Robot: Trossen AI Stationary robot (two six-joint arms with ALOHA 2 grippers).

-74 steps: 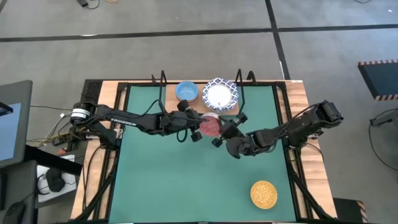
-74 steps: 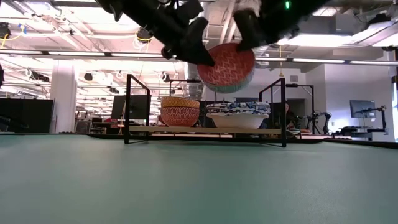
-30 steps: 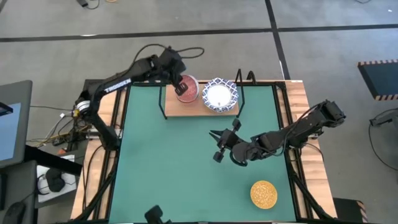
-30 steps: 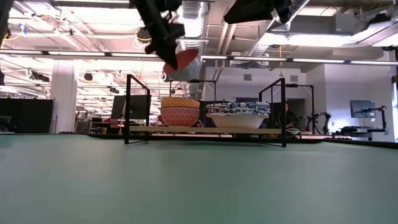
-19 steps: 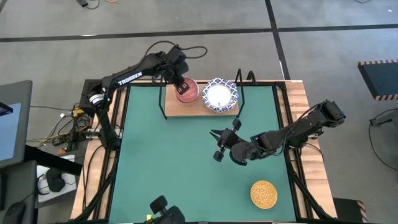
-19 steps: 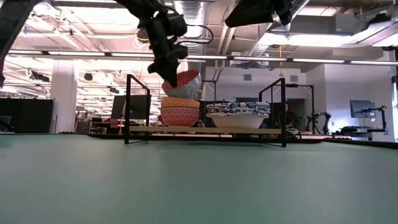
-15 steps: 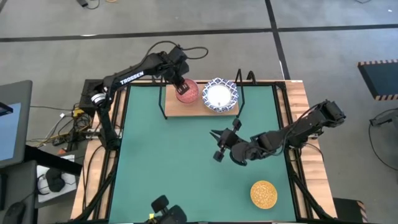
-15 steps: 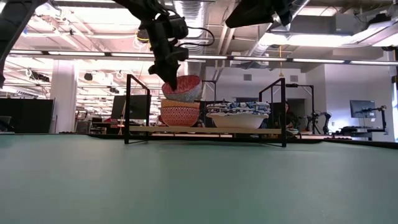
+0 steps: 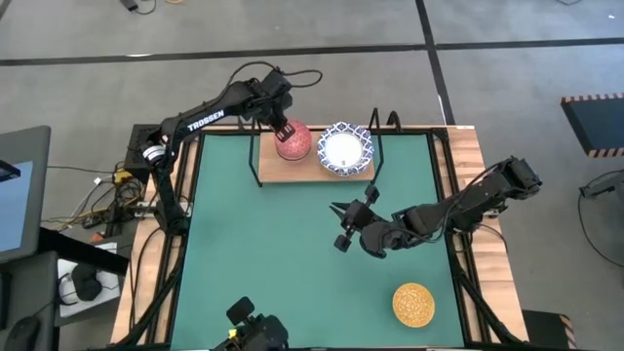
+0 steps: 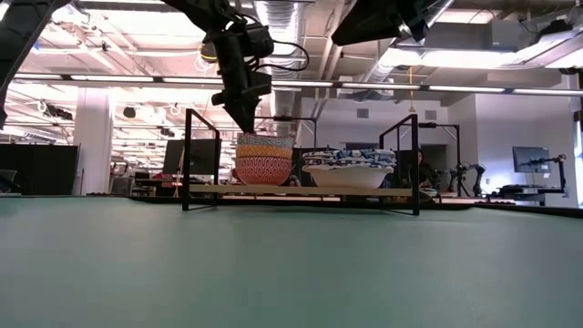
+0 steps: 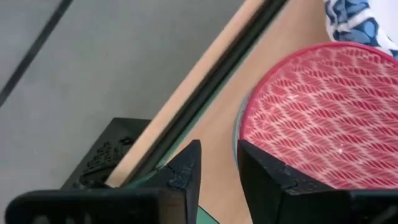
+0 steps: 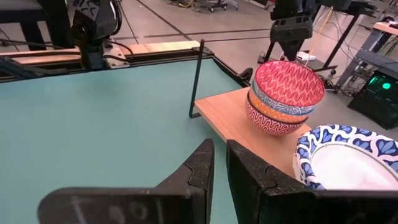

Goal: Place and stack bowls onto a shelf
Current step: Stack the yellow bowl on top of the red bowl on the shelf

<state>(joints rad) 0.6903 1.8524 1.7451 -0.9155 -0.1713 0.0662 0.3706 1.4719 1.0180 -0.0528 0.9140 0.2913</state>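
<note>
Bowls mostly on the shelf (image 9: 292, 174), which sits at the far edge of the table (image 9: 292, 263). Two piles on its board: wide blue-and-white stack (image 9: 343, 149) on my right side, small-bowl stack beside it on my left side, red bowl (image 9: 294, 142) on top. The piles are close, and I can't tell if they touch.

One bowl is not yet shelved: yellow-gold bowl (image 9: 413, 303), alone on the table near the front right corner, well apart from the shelf.

Key relation for the next move: the yellow-gold bowl lies toward the front edge from my right hand (image 9: 341, 226), on the right arm's own side. The right hand hangs over mid-table, between shelf and bowl, so it is clearly the nearer one. The bowl is round, so no long axis to line up on; any rim approach works.

Left hand (image 9: 284, 128): right above the red bowl's outer rim, on the side away from the wide stack. Fingers parted a little, nothing between them, no hold on the bowl. My guess is it needs to lift straight up to clear without nudging the pile.

Right hand: fingers narrowly apart, empty.

View differences:
- high view: only one showing the yellow-gold bowl; of the small stack, only the red top shows
- low and right wrist views: show several bowls nested under the red one, pile sitting level
- left wrist view: shows the gap between my fingers is clear of the red rim
</note>
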